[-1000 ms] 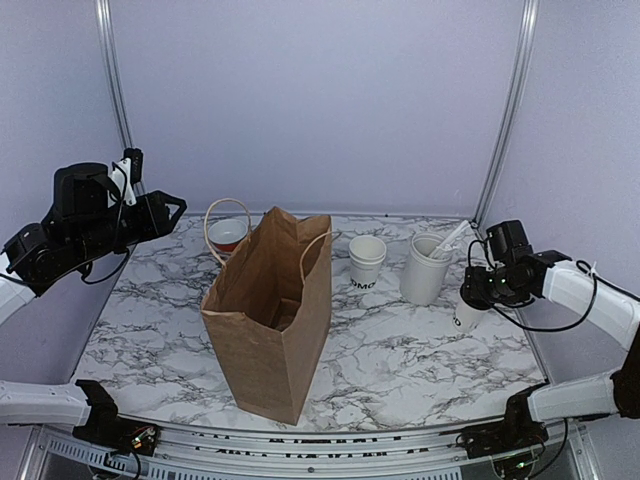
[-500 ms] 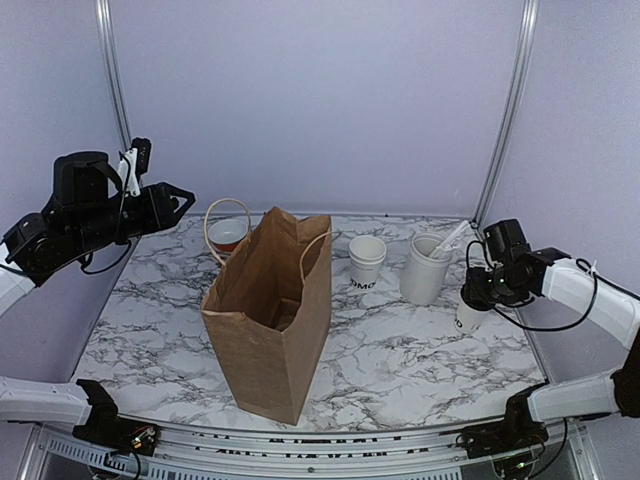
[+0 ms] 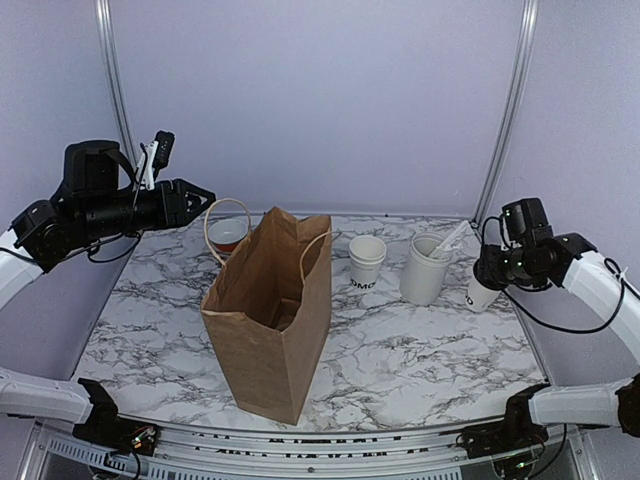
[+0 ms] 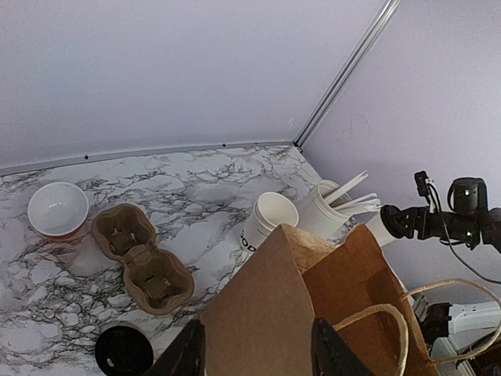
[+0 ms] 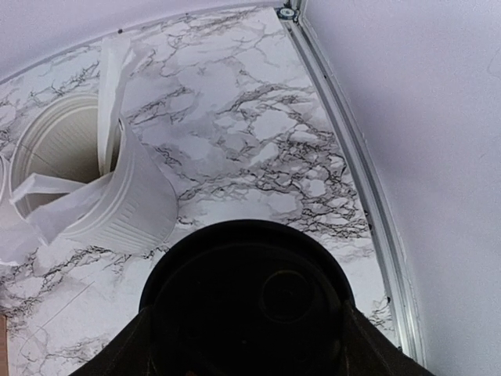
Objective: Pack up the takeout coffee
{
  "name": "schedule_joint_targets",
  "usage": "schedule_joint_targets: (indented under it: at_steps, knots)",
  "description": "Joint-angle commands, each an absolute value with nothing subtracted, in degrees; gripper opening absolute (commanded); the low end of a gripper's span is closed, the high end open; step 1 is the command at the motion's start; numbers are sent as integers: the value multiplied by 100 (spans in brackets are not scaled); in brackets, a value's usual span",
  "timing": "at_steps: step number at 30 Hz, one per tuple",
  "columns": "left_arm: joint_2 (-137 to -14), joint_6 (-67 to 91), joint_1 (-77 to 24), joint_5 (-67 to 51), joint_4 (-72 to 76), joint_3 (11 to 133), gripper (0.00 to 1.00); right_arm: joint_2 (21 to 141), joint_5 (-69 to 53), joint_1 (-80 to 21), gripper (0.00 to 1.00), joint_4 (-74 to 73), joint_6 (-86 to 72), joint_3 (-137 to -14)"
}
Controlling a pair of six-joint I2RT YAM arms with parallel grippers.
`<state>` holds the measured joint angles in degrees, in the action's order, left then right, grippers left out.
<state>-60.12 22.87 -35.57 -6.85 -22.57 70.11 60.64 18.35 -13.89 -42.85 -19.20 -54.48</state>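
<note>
The takeout coffee (image 3: 481,294), a white paper cup with a black lid, hangs tilted in my right gripper (image 3: 493,272) above the table's right edge. In the right wrist view its black lid (image 5: 246,290) fills the space between my gripper's (image 5: 246,348) two fingers. The left wrist view shows the cup (image 4: 379,228) beyond the bag. The open brown paper bag (image 3: 270,315) stands upright mid-table. My left gripper (image 3: 200,200) is open and empty, raised at the far left; in its own view my gripper (image 4: 254,356) looks down over the bag's (image 4: 313,313) top.
A lidless white cup (image 3: 366,262) and a frosted tumbler (image 3: 422,270) with sticks stand right of the bag. A red-and-white bowl (image 3: 228,234) sits behind the bag. A brown cup carrier (image 4: 141,258) and a loose black lid (image 4: 124,351) lie behind the bag.
My right gripper has lifted the lidded cup up and slightly right, off the table. My left arm has risen and swung right toward the bag.
</note>
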Motion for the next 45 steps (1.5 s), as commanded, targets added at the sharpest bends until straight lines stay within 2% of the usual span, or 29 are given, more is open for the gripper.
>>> schedule_joint_targets:
  at_steps: [1,9,13,22,33,45]
  knots:
    - [-6037,2150,-3536,-819,-2293,7184,48,5841,1979,-1421,59,-4616,-1824,-6021]
    - [-5964,2318,-3528,-285,-2588,6673,47,5640,1849,-1521,59,-5015,-1785,-6853]
    - [-5755,2437,-3530,-161,-2734,6033,47,5610,1733,-1592,59,-5137,-1748,-7297]
    - [-5458,2834,-3600,-810,-2725,4521,44,5883,1177,-1887,59,-5122,-1690,-8190]
    - [-5642,3652,-4835,-598,-2391,3309,43,6503,195,-2115,59,-4892,-1567,-9018]
    - [-6182,4561,-5904,-505,-1403,2673,42,7466,539,-3277,59,-4845,-1435,-10130]
